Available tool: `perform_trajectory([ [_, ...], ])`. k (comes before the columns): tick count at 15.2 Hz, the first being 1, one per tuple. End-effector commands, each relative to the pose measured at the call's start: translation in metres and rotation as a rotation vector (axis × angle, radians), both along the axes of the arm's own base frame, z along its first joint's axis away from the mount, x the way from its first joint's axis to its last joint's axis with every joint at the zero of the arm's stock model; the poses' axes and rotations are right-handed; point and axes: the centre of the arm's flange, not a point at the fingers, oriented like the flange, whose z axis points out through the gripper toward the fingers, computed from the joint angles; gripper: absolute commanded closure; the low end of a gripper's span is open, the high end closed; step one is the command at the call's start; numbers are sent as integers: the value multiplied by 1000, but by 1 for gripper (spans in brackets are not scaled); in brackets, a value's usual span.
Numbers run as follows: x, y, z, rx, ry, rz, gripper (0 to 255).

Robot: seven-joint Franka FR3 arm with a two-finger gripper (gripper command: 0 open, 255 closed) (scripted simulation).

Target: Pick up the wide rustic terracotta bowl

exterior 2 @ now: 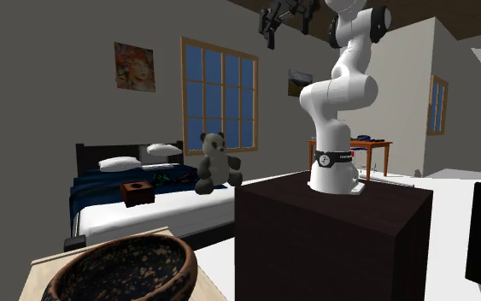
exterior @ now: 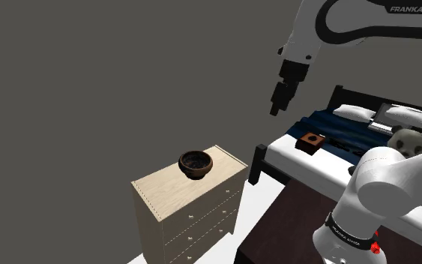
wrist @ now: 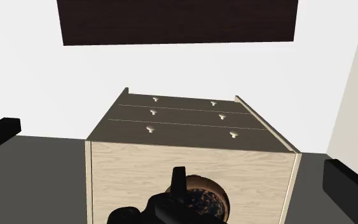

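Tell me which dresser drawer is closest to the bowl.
The top drawer: it sits directly under the dresser top where the dark brown bowl rests; the others lie lower.

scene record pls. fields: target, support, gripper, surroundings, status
target: dark brown speckled bowl, upright
support: top of a pale wooden dresser with three drawer rows
gripper: gripper high above the bowl's level, apart from it
surroundings: bed with a panda toy and a small brown box; dark stand
status: bowl not yet grasped
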Motion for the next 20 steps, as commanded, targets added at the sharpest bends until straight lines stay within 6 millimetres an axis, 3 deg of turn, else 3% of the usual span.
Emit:
perform_trajectory([
  [1, 0, 0, 0, 0, 0, 0, 0],
  [20, 177, -37, -176, 4, 11, 3, 0],
])
